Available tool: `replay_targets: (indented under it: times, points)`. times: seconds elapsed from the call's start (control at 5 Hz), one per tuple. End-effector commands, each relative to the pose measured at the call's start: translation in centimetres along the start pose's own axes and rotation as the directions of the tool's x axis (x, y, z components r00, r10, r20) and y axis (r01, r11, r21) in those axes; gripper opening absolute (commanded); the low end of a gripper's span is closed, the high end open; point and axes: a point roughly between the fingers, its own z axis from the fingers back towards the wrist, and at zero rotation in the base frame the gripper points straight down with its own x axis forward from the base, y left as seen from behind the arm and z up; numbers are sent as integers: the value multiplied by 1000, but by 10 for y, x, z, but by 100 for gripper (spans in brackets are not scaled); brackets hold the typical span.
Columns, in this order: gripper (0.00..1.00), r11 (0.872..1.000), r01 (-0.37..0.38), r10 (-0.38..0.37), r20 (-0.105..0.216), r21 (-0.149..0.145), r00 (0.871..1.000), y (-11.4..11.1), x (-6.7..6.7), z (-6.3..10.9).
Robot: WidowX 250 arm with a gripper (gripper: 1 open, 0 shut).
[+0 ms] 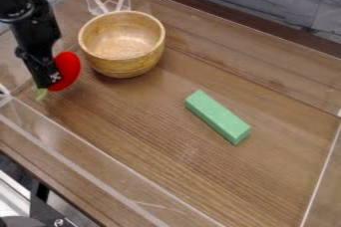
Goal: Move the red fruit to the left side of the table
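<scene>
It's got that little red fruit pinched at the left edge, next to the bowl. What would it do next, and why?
Probably lower it a touch and let go. The gripper is shut on the red fruit, already at the far left of the table, left of the wooden bowl and close to the clear wall. Whether the fruit already touches the tabletop is hard to tell, so a gentle descent before opening seems safest.

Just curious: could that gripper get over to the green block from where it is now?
Probably yes: the wood between the gripper and the green block lies bare, but the gripper is shut on the red fruit.
</scene>
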Motion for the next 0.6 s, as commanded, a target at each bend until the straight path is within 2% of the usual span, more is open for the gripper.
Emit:
replay_targets:
  times: [0.0,0.2,0.4]
  points:
    - [0,999,16,-17,39,35,999,12,12,11]
    - [0,998,-49,48,48,28,998,18,16,18]
    - [100,994,-107,106,39,22,994,18,18,20]
